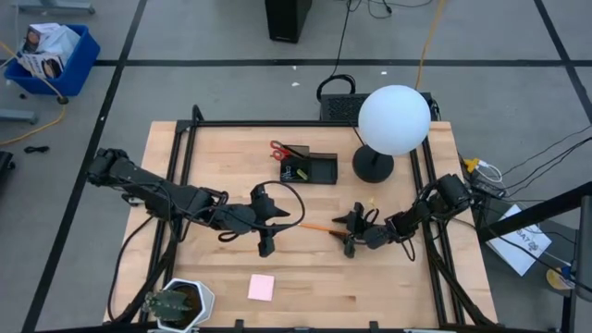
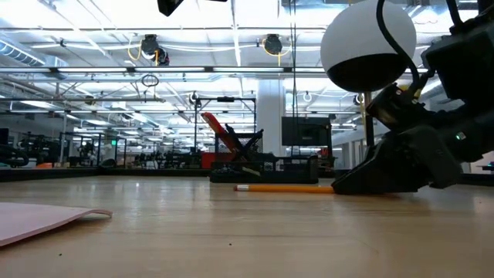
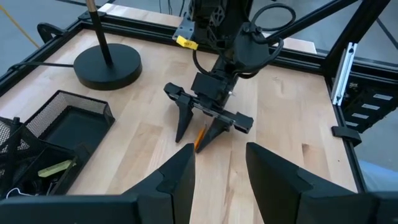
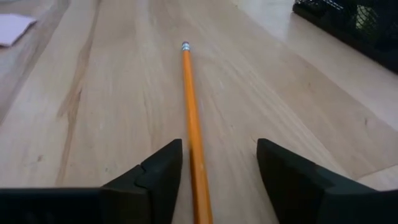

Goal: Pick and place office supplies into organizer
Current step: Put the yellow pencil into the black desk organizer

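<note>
An orange pencil [image 1: 319, 227] lies flat on the wooden table, eraser end toward the table's left. My right gripper [image 4: 217, 146] is open and low over the table. Its fingers stand on either side of the pencil's right end [image 4: 198, 165], and I see no contact. In the low view the right gripper [image 2: 386, 174] sits at the pencil's [image 2: 282, 188] end. My left gripper [image 3: 219, 149] is open and empty, hanging above the table's middle [image 1: 282, 217] and pointing toward the right gripper. The black mesh organizer [image 1: 310, 166] stands at the far middle with the red-handled scissors [image 1: 277, 148] tilted across its edge. A pink sticky-note pad [image 1: 261, 288] lies near the front edge.
A lamp with a white globe [image 1: 393, 120] and a round black base [image 1: 373, 166] stands just right of the organizer. A small potted plant [image 1: 180, 303] sits at the near left corner. A black frame rail [image 1: 185, 157] borders the table. Bare wood lies between the pencil and the organizer.
</note>
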Controlling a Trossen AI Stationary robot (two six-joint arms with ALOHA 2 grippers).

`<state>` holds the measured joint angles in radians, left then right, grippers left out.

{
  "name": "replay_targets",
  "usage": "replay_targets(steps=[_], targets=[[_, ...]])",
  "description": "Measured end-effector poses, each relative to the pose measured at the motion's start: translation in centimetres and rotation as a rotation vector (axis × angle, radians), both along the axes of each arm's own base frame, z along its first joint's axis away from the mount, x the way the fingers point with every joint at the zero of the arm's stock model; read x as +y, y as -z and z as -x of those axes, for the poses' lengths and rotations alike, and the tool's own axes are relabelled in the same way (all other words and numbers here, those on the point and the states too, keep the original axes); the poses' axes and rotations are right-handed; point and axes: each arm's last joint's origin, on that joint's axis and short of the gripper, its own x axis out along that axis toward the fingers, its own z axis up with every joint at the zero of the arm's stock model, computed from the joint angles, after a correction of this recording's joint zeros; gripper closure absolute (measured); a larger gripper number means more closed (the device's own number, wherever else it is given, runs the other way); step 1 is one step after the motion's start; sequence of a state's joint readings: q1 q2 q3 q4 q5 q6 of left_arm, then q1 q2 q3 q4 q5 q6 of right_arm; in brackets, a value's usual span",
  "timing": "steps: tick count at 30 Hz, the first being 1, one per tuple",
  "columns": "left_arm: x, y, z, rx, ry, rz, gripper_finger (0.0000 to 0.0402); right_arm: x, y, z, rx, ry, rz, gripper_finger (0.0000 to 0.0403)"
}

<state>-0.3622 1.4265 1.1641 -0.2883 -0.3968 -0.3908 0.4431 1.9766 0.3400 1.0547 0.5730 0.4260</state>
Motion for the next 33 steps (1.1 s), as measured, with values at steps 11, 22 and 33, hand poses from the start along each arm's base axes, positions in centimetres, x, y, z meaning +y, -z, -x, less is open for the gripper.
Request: replay_targets(steps=[11, 22, 33], targets=[[0.0, 0.0, 0.0, -0.001, -0.003, -0.005, 0.0254, 0.2, 0.5, 0.9, 0.046, 0.013, 0.015, 0.0264], [0.0, 0.0, 0.0, -0.002, -0.006, -0.006, 0.0254, 0.3, 0.8, 1.1, 0.094, -0.01, 0.002, 0.0378], [0.0, 0.0, 0.0, 0.0, 0.003, -0.016, 0.0254, 0.5, 0.0, 0.7, 0.035, -0.048, -0.037, 0.0388]])
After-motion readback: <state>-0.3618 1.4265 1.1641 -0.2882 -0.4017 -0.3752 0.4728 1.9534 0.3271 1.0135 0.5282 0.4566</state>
